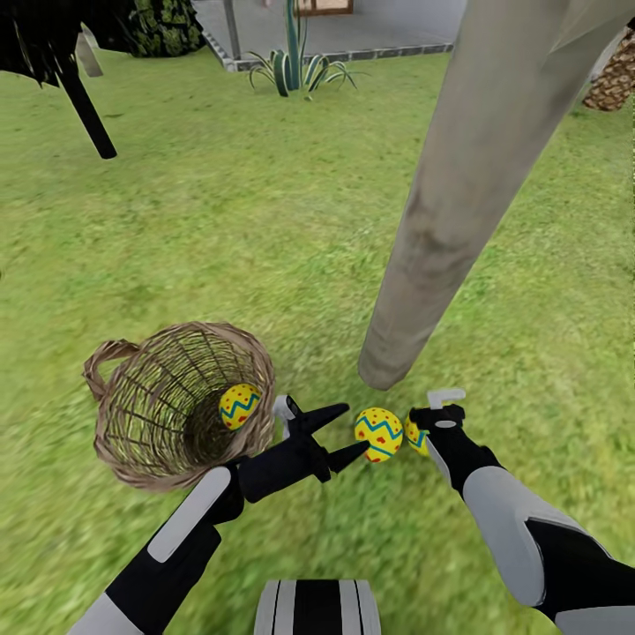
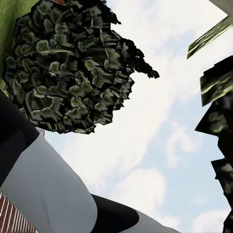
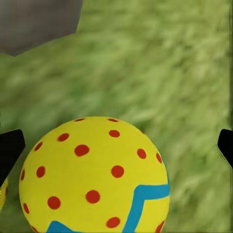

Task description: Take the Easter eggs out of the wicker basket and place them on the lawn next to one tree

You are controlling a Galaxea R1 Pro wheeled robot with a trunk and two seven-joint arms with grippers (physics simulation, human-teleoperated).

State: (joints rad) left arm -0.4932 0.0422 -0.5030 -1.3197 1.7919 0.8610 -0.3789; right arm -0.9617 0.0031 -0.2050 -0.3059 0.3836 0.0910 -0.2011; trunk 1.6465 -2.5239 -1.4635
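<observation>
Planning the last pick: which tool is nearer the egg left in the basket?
Left. The left tool sits just beside the wicker basket holding that egg; the right tool is farther off, by the tree.

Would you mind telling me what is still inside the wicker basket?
One egg lies inside the basket, which stands upright on the lawn. Through the open weave nothing else shows, though the far wall partly hides its depths.

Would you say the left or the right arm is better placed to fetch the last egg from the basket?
Probably the left: its open hand hangs right beside the wicker basket that holds the egg, while the right hand is by the tree.
</observation>
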